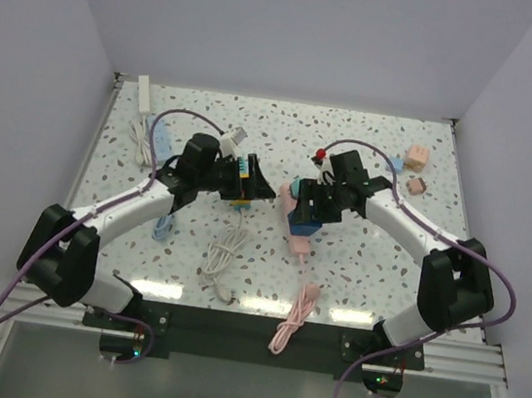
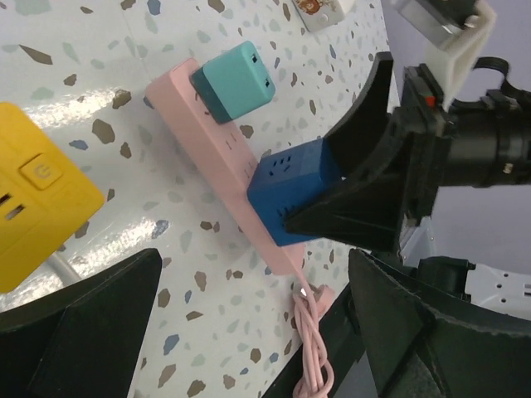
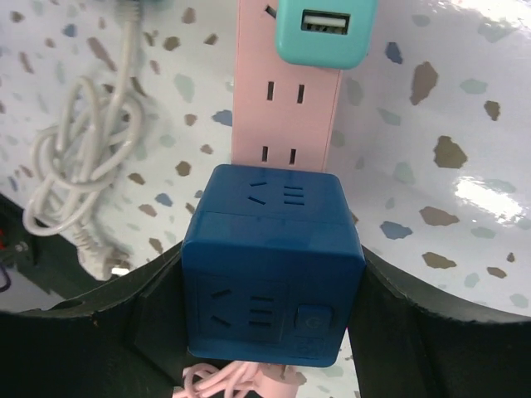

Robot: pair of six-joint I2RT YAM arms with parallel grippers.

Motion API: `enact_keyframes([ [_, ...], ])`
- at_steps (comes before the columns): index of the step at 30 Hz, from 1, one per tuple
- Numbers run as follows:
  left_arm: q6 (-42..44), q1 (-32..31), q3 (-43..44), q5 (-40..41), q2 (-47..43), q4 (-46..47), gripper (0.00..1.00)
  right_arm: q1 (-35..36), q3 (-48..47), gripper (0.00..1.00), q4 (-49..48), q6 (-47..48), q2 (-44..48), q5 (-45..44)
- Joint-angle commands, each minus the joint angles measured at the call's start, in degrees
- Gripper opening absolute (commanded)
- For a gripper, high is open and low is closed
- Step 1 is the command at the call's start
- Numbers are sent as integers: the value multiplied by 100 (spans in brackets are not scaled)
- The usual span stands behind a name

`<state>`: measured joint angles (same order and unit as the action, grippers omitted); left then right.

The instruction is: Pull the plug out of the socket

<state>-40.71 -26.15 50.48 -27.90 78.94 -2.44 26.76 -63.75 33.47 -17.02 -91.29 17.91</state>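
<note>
Gripped the blue cube plug (image 3: 272, 249) on both flanks with the right gripper (image 3: 274, 269), black fingers (image 3: 124, 332) pressed flush against its sides. Found that plug sitting on the pink power strip (image 3: 286, 108) near its cord end, with a teal adapter (image 3: 323, 29) further along. Showed the left gripper (image 2: 253, 265) spread wide around nothing, a yellow cube (image 2: 33, 207) just beside one finger. Lay on a speckled table (image 1: 385, 264), with a white cable (image 1: 224, 257) coiled at the centre and plain pale walls (image 1: 298, 27) around.
</note>
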Motion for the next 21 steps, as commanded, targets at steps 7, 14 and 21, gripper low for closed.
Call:
enact_keyframes([
  [7,-315,-698,673,601,1026,955,100,-22,547,0,-1062,-645,1367,1013],
  [14,-315,-927,902,1040,1317,921,100,-22,635,0,-1211,-891,1710,1118],
  [21,-306,-1296,1104,1340,1581,902,82,-22,732,0,-1448,-1102,1904,1197],
])
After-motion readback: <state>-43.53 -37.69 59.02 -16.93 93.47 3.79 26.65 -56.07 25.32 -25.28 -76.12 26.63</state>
